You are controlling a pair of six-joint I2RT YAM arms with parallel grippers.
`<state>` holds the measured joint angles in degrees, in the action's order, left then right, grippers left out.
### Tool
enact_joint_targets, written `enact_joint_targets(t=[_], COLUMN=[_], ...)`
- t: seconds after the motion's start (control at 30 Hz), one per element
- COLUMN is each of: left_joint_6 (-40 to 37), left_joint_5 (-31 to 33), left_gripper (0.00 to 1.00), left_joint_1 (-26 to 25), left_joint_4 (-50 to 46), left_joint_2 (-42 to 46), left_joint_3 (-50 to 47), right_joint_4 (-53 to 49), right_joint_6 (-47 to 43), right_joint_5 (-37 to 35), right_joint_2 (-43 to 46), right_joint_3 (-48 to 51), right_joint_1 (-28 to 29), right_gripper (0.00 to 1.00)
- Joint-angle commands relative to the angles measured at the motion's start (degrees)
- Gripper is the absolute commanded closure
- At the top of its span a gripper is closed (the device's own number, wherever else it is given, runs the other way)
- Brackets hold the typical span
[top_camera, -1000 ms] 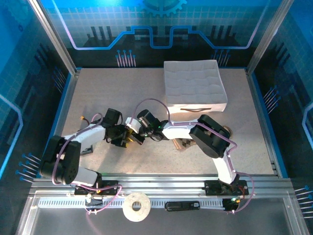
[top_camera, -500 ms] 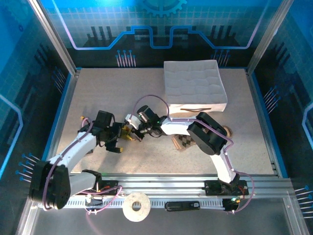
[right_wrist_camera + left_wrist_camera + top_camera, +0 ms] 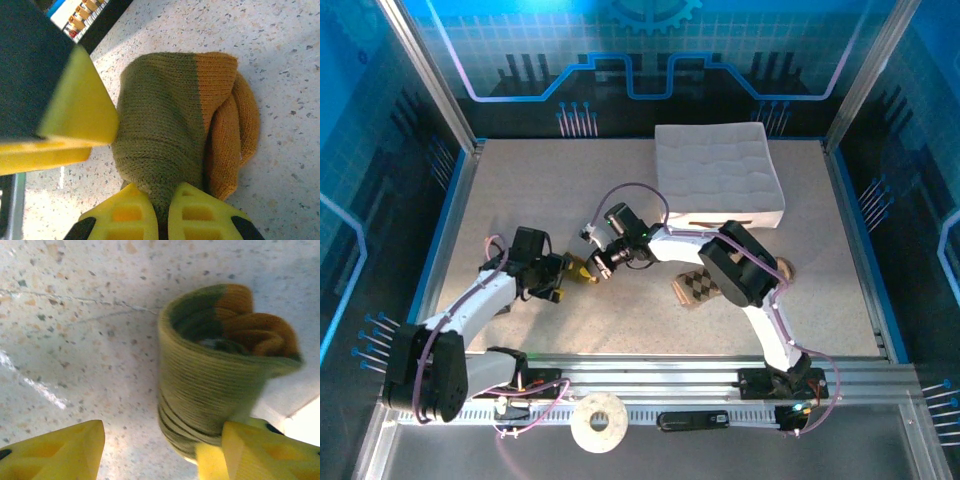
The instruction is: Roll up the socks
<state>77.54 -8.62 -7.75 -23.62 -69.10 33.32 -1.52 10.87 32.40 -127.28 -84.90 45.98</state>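
The olive-green sock [image 3: 165, 130] with its orange toe [image 3: 225, 125] is wound into a roll on the speckled table. My right gripper [image 3: 160, 217] is shut on the roll's near end. In the left wrist view the same roll [image 3: 210, 385] stands before my left gripper [image 3: 160, 455], whose jaws are apart; the right finger [image 3: 265, 452] touches the roll and the left finger [image 3: 55, 452] is well clear of it. From above, both grippers [image 3: 567, 272] [image 3: 597, 263] meet at the table's left middle. The argyle sock [image 3: 694, 288] lies flat beside the right arm's elbow.
A white quilted box [image 3: 718, 172] stands at the back right. A tape roll [image 3: 599, 423] rests on the near rail. Bare tabletop [image 3: 530, 190] stretches along the back left, with blue walls around the table.
My left arm has risen and drawn back leftwards; its jaws widened, then narrowed somewhat. The right gripper shifted slightly back and left with the roll, uncovering more of the argyle sock.
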Motion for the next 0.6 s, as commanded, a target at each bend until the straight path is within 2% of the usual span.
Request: enact_joint_targets(t=[0.0,0.23,0.57], left_joint_6=[-3.0,-5.9,-8.3], left_joint_5=[-0.4,1.9,2.4], left_gripper=[0.35,0.31,0.29], left_joint_1=[0.2,0.2,-1.5], left_joint_4=[3.3,6.0,11.0], left_joint_2=[-3.4,-9.4,-11.3], left_joint_3=[0.2,1.3,1.6], right_joint_4=[-9.6,-10.3,-8.0], right_joint_6=[6.6,11.4,16.2], right_joint_5=[0.4,3.8,4.2], right_joint_2=[-5.7,-8.6,-9.0], right_joint_3=[-1.5,-4.0,-4.4], right_joint_1=[-2.2,-3.5,-4.4], right_gripper=[1.0,1.0,1.0])
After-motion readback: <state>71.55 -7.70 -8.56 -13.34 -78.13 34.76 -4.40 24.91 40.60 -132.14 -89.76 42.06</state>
